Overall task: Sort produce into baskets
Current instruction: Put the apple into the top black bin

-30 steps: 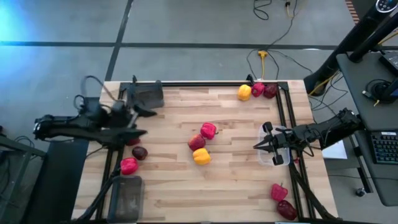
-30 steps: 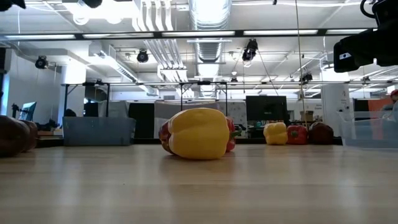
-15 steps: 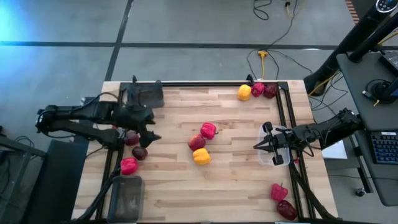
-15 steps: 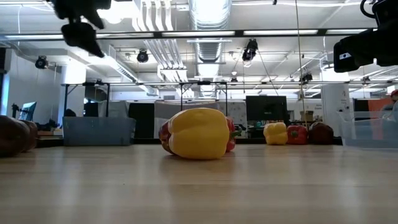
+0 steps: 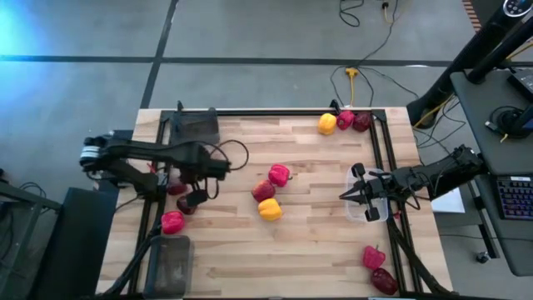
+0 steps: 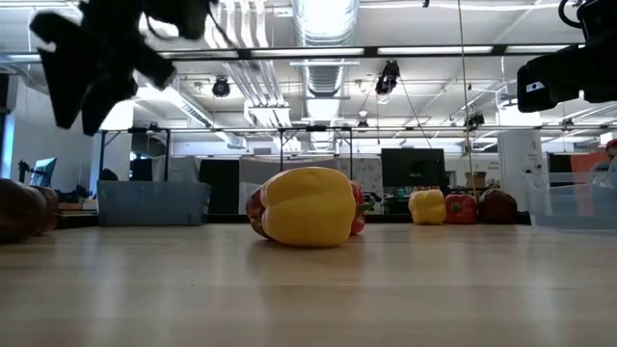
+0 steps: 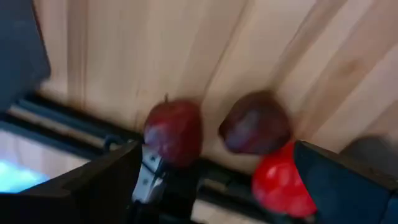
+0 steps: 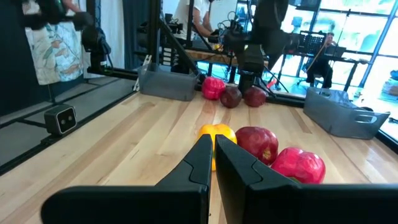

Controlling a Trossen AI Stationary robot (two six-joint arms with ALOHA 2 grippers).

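Overhead, left gripper (image 5: 202, 187) gapes above round glossy apples (image 5: 187, 204); right gripper (image 5: 346, 194) clenched empty.

Grey floor (image 5: 250, 33) with dark lines and a yellow cable (image 5: 353, 77). Bright ceiling lights (image 6: 424, 50), silver ducts (image 6: 323, 24) high up. Desk with keyboard (image 5: 516, 197) at right.

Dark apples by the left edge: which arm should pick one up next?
Probably left. Its open left pincer hovers right over the two dark apples, while the shut right pincer sits far across the table by the clear bin.
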